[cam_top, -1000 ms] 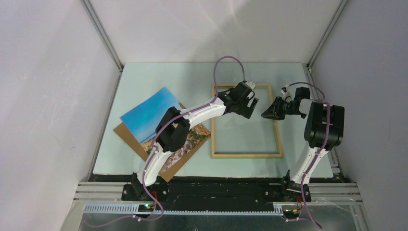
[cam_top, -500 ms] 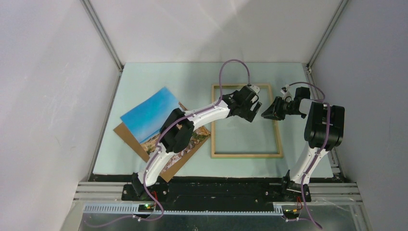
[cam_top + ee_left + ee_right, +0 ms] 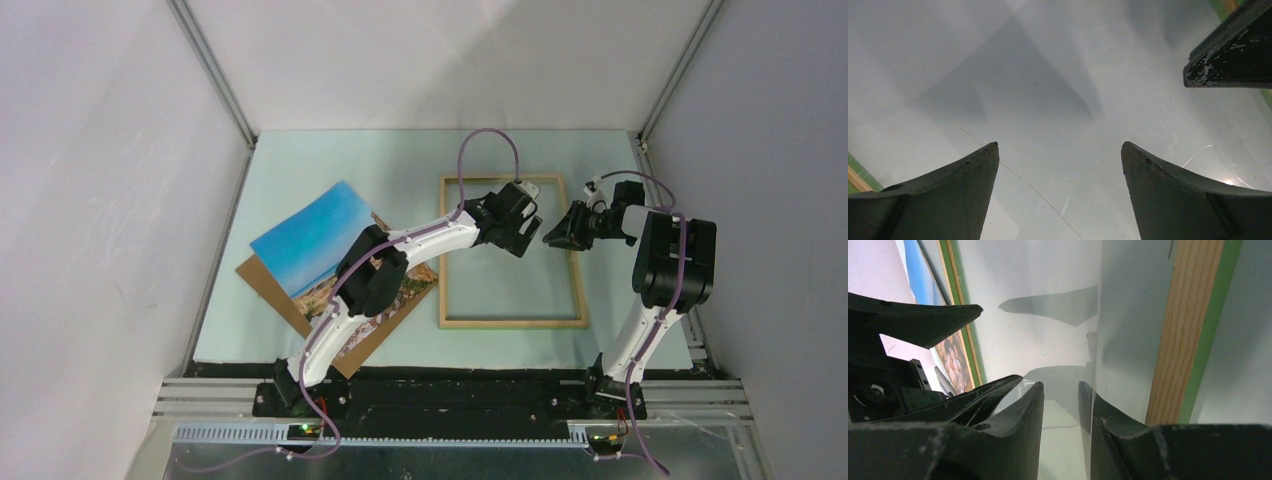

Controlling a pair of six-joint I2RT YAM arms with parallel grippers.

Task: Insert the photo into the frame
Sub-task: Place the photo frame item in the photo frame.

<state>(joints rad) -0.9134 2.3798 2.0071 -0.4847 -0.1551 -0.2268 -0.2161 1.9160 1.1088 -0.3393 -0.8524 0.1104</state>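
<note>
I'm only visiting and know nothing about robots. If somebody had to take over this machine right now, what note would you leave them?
Left gripper: fingers wide open, empty, hovering over the middle of the frame.
Right gripper: fingers slightly apart, low over the frame just inside its right rail; nothing clearly held.
Frame: lying flat, wood side up.
Photo: picture side up, left of the frame and outside it, neither gripper touching it.
Done: nothing that shows.
Left: pick up the photo and set it into the frame.
</note>
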